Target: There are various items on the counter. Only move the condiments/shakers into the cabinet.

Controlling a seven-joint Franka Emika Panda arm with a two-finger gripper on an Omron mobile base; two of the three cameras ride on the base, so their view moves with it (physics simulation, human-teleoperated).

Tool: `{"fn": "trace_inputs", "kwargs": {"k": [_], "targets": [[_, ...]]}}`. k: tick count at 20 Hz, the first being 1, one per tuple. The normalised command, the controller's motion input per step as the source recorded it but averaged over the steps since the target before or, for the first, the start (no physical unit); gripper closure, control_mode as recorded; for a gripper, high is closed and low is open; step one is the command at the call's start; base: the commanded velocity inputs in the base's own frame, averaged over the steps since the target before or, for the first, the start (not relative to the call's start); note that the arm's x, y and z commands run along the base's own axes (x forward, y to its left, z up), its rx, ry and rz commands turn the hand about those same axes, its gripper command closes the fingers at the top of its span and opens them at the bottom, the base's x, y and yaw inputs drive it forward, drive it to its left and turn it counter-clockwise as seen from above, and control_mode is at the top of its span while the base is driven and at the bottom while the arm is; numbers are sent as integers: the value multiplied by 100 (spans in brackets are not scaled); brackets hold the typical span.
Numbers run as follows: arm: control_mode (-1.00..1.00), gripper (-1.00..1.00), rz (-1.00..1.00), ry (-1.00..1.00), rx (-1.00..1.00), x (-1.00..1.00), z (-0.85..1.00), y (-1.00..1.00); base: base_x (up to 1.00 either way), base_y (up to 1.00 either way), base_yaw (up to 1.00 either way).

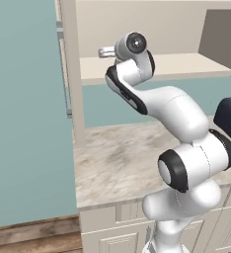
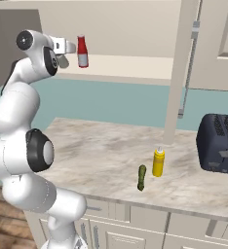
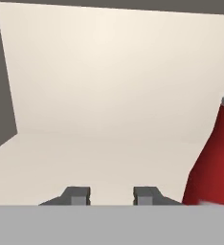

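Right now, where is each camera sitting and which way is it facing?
Left base view: behind the arm's left, facing the counter and cabinet shelf; arm rises lower right.
Right base view: behind its right, same counter, yellow squeeze bottle, toaster; arm lower left.
Hand view: on the hand, facing into the cabinet; gripper beside the red bottle.
Right and hand views share the red bottle.

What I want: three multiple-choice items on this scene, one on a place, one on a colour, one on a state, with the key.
1. The red bottle stands: A in a sink; B on the cabinet shelf; C on a stove.
2. The squeeze bottle beside the green vegetable is: A yellow; B blue; C white.
3. The red bottle is: A lying flat; B upright; C upside down.
Key: B, it rests on the cream shelf; A, its body is plainly yellow; B, its white cap is on top.
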Motion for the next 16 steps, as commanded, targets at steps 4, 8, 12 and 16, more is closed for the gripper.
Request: {"fn": "trace_inputs", "kwargs": {"k": [4,8,12,16], "targets": [[-100,-100,0,-1,-7,13,-17,0,0,0,0],[-100,-100,0,0,0,18,-1,0,0,0,0],[-100,-100,0,0,0,18,-1,0,0,0,0],[-100,-100,0,0,-1,12,-3,0,0,0,0]]}}
